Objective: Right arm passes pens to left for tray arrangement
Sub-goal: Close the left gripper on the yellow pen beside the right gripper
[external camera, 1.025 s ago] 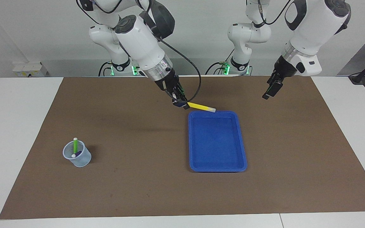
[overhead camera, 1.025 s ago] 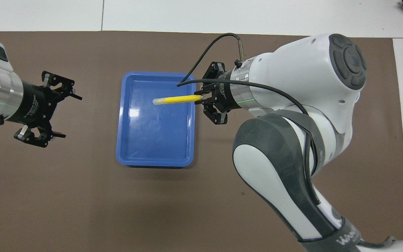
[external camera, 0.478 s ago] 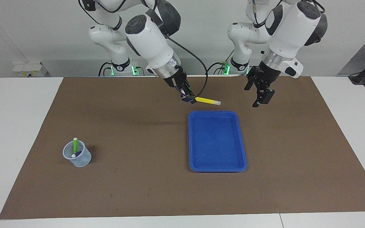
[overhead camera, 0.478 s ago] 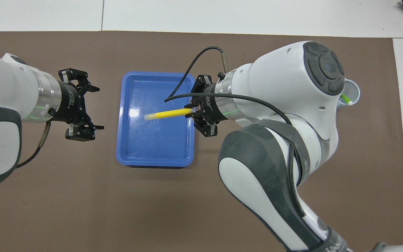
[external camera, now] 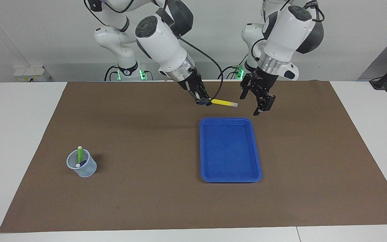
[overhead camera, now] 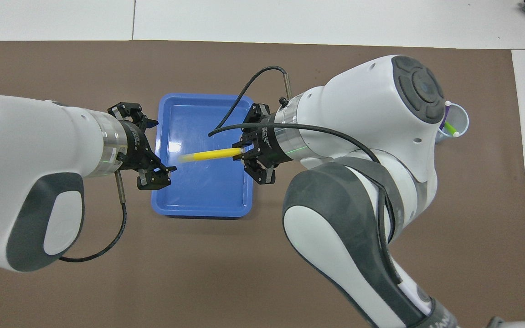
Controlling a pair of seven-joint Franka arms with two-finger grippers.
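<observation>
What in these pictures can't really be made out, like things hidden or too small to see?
- Purple pen: in the facing view only a dark tip shows inside the cup; in the overhead view the right arm covers a small part of the cup.
- Yellow pen: its whitish tip is blurred in the overhead view.
- Tray: the left gripper covers one rim from overhead.

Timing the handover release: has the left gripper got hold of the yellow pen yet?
Apart. In the facing view, bare mat shows between the open left gripper and the whitish tip of the yellow pen, held only by the right gripper.
</observation>
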